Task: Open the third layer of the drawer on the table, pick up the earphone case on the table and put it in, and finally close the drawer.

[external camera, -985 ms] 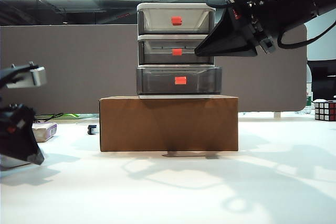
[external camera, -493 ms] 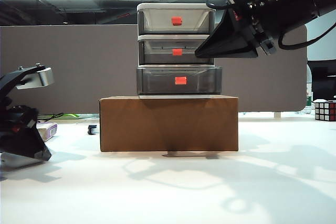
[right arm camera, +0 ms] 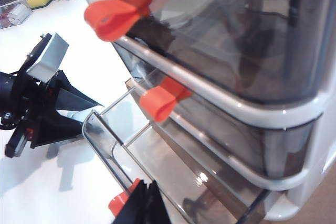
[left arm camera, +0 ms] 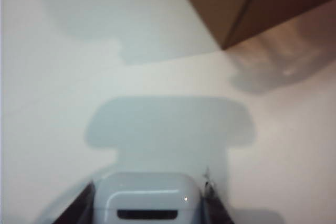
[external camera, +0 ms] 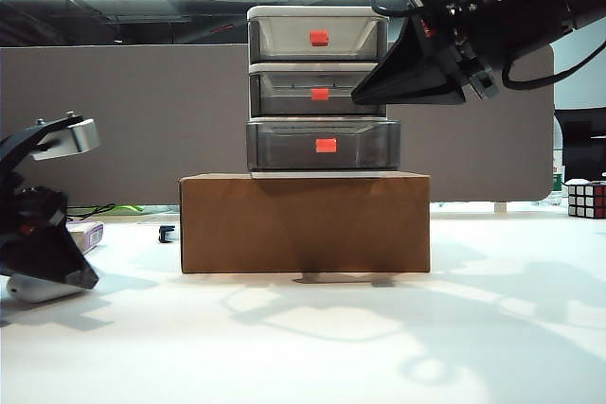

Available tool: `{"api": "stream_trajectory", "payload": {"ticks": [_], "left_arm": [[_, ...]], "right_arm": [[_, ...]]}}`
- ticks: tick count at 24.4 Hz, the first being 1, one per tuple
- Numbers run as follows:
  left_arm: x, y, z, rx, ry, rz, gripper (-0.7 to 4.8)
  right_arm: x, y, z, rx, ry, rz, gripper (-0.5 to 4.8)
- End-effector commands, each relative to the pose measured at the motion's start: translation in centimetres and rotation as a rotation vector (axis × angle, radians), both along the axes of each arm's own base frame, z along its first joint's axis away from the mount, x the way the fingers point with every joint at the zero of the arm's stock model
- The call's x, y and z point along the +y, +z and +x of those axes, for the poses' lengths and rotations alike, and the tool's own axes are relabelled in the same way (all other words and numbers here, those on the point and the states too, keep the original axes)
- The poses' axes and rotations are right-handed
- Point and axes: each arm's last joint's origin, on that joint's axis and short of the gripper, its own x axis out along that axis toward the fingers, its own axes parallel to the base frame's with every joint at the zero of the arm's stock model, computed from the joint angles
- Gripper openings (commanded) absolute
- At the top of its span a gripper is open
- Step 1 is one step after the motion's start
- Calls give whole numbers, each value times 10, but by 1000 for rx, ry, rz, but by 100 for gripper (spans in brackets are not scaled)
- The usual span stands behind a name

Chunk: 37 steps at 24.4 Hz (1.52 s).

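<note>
The step in hand is the pickup of the earphone case (left arm camera: 147, 198). The left pincer (external camera: 47, 276) sits low on the counter (external camera: 312, 338) at the left, well apart from the cardboard box (external camera: 304, 222), its fingers pinching the case on both sides. The right pincer (external camera: 365, 94) hangs beside the drawer unit (external camera: 318, 90); it is shut. The bottom drawer (right arm camera: 173, 171) stands pulled out. The next move calls for a lift, then a carry over that tray.
</note>
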Motion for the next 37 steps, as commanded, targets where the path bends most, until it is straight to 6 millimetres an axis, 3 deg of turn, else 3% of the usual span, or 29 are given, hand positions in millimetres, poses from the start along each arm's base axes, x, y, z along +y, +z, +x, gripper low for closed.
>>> {"api": "stream_trajectory", "payload": {"ticks": [1, 6, 14, 17, 18, 23, 28, 37], "left_arm": [[-1, 0, -3, 58, -25, -29, 48], [-1, 17, -3, 2, -18, -58, 48], [-6, 66, -12, -217, -77, -115, 48], [-22, 94, -12, -317, -153, -147, 47], [-33, 107, -11, -347, -196, -167, 21], [-61, 133, -9, -432, -258, -171, 16], [-82, 140, -1, -452, -315, -191, 17], [-125, 126, 12, -426, -392, -190, 17]], "right_arm": [[0, 3, -1, -8, 8, 3, -5], [0, 2, -1, -2, 8, 0, -6], [0, 3, -1, -3, 7, 1, -5], [0, 3, -1, -8, 8, 3, -6], [0, 3, -1, -10, 8, 4, -6], [0, 4, -1, -12, 8, 5, -5], [0, 4, -1, -12, 8, 5, -5], [-1, 7, -2, -21, 8, 9, -5]]}}
